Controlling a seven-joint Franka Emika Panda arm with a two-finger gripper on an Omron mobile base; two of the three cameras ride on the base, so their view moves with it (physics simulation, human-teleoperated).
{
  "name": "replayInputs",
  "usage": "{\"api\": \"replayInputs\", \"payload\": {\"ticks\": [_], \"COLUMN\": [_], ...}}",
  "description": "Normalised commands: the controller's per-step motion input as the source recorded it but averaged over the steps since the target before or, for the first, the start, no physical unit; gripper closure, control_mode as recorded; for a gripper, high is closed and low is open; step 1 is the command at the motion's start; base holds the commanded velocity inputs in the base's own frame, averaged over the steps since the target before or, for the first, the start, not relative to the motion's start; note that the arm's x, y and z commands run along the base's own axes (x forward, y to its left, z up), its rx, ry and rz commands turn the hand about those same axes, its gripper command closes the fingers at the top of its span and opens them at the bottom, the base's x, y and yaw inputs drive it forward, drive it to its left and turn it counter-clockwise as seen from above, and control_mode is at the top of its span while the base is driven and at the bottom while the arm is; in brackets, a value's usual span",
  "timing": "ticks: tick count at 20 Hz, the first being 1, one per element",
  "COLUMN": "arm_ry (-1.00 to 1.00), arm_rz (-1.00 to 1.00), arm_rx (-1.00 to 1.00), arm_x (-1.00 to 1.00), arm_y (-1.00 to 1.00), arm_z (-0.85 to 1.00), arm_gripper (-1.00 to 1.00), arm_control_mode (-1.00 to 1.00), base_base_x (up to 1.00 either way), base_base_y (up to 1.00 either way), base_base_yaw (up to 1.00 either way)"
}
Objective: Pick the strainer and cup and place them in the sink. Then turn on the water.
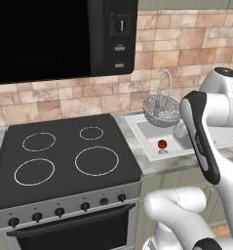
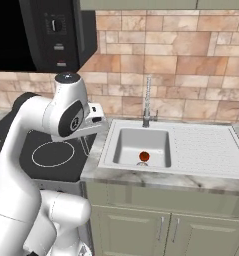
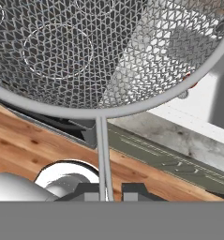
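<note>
Hand (image 3: 105, 191) clamped on strainer (image 1: 162, 110) handle, over sink (image 1: 152, 141) edge, red cup (image 1: 162, 144) in basin, stove (image 1: 64, 156) alongside

One mesh strainer (image 1: 161, 110), one white sink (image 2: 201, 150), one chrome faucet (image 2: 147, 102), one small red cup (image 2: 144, 156), one microwave (image 1: 64, 36) and one stove (image 1: 64, 156) with four burner rings.

The round bowl-shaped strainer (image 3: 108, 51) is open grey wire mesh with a smooth metal rim and thin wire handle. The white rectangular sink (image 2: 141, 131) looks smooth and matt, its drainboard ribbed. The tall faucet (image 2: 147, 102) is shiny chrome. The black stove top (image 1: 64, 156) is glossy glass; the countertop (image 2: 156, 177) is veined stone; the wall (image 2: 181, 65) is rough tan stone tile.
</note>
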Motion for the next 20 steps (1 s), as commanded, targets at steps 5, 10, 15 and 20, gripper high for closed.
{"api": "replayInputs", "payload": {"ticks": [5,10,15,20], "arm_ry": [0.0,0.0,0.0,0.0], "arm_rz": [0.0,0.0,0.0,0.0], "arm_rx": [0.0,0.0,0.0,0.0], "arm_x": [0.0,0.0,0.0,0.0], "arm_y": [0.0,0.0,0.0,0.0], "arm_z": [0.0,0.0,0.0,0.0], "arm_gripper": [1.0,1.0,1.0,1.0], "arm_control_mode": [1.0,1.0,1.0,1.0], "base_base_x": [0.0,0.0,0.0,0.0], "base_base_y": [-0.1,-0.12,0.0,0.0], "base_base_yaw": [0.0,0.0,0.0,0.0]}}
